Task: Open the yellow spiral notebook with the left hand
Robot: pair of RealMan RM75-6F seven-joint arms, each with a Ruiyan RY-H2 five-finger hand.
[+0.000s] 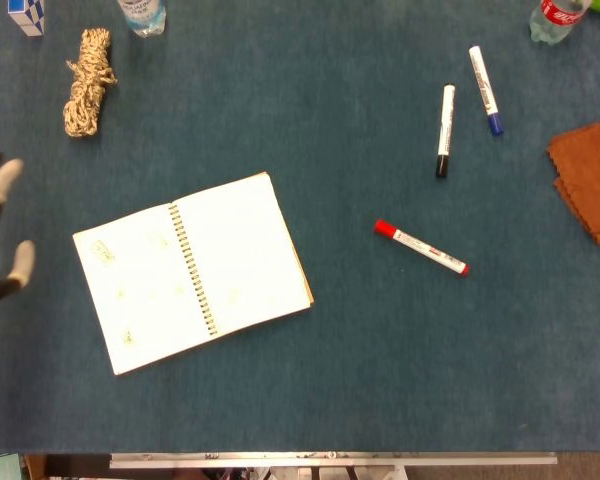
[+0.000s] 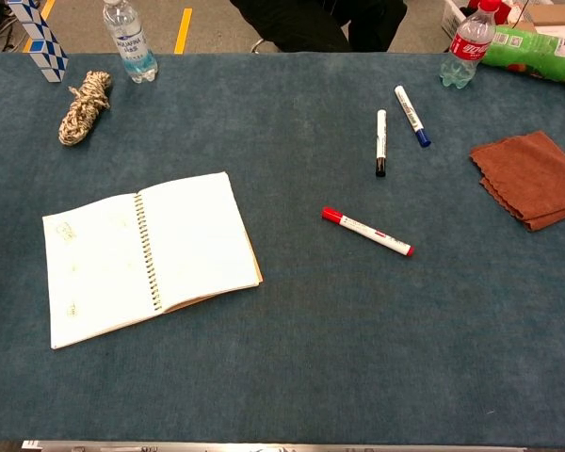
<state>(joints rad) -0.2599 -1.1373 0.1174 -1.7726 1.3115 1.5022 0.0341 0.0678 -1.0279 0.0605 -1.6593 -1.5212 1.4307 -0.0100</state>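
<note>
Now | yellow spiral notebook (image 1: 192,271) | open flat | white pages up

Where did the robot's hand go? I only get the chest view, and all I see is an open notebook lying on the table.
Observer: The left hand shows at the far left edge of the head view, well clear of the notebook.
Operator: Is it holding anything?
Observer: No, its fingers are apart with nothing between them.
Operator: And the other hand?
Observer: The right hand appears in neither view, so I can't say.
</note>
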